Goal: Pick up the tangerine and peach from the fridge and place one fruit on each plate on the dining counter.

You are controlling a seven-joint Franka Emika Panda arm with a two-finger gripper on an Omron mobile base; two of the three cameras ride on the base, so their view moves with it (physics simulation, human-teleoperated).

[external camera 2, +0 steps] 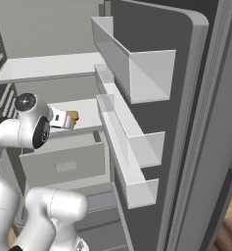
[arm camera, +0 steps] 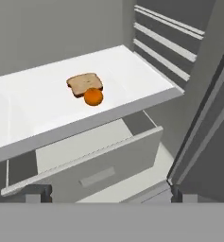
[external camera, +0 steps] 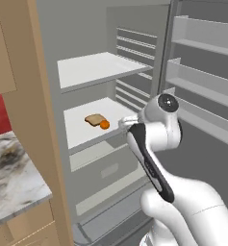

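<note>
While the white arm reaches toward the open fridge (external camera: 86, 29), its gripper (arm camera: 106, 194) hangs in front of the compartment with the two dark finger tips spread wide apart and nothing between them, as the hand view shows. Nearest to the hand, the pale grey drawer (arm camera: 99, 163) stands pulled partly out below the shelf edge. Just above it lies the lower white shelf (arm camera: 33, 106), and on that shelf, near its front edge, sits the tangerine (arm camera: 93, 97), a plain bright orange ball resting apart from the gripper. Touching it from behind is a slice of bread (arm camera: 84, 84), brown-crusted and lying flat.

Seen from the left base view, the tangerine (external camera: 105, 125) sits at the right end of the bread slice (external camera: 95, 119), roughly in the middle of the shelf, with the arm's wrist just to its right. From the right base view only a sliver of orange (external camera 2: 73, 116) shows past the hand, and which of the two items it belongs to cannot be told.

Farther up, a second white shelf (external camera: 98, 67) runs across the interior, with ribbed grey slats along the side wall. To the right, the open door carries grey door racks (external camera 2: 137, 73) stacked one above another.
</note>
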